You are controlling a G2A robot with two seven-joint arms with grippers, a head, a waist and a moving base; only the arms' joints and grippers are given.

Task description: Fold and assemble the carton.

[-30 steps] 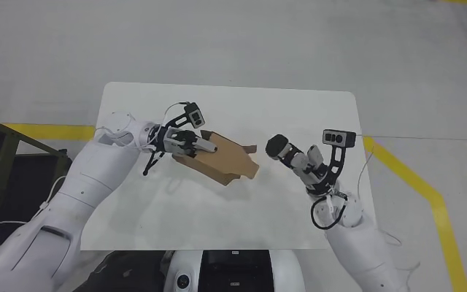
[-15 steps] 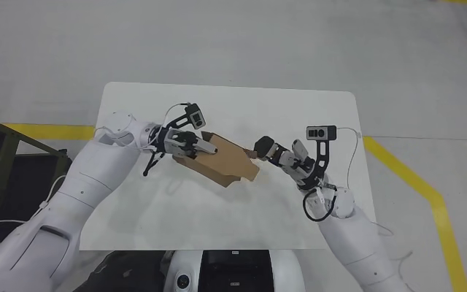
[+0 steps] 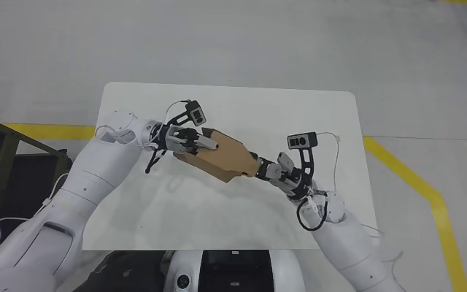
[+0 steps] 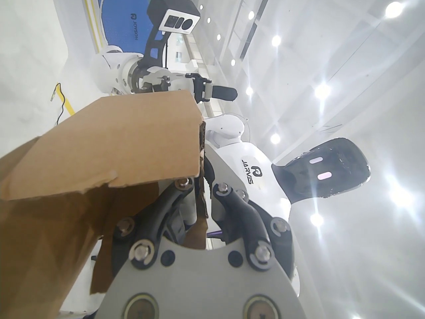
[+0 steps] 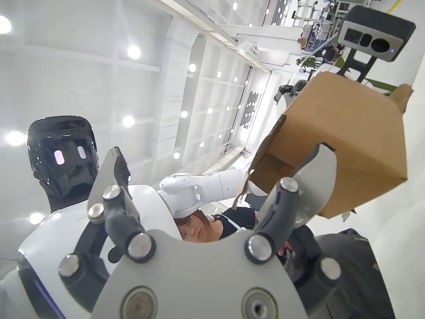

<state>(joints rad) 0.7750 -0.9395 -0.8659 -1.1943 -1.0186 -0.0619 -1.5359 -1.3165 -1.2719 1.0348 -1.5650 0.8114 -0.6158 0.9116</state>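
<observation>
A brown carton (image 3: 226,155) is held slanted over the middle of the white table (image 3: 292,109). My left gripper (image 3: 198,141) is shut on the flap at its left end. In the left wrist view that flap (image 4: 199,200) is pinched between the fingers of the left gripper (image 4: 200,185), and the carton's panel (image 4: 126,141) rises beyond. At the carton's right end sits my right gripper (image 3: 264,168). The right wrist view has the right gripper (image 5: 215,167) open wide, one finger (image 5: 315,167) lying against the carton (image 5: 348,134), the other (image 5: 114,167) clear of it.
Bare table surface lies at the far side and along the near edge (image 3: 219,226). A dark cabinet (image 3: 18,171) stands off the table's left side. Yellow floor tape (image 3: 416,179) runs past the right side.
My right arm has moved a little to the left, from just off the carton to its right end. The end flap there has been pushed in. The left gripper has kept its hold.
</observation>
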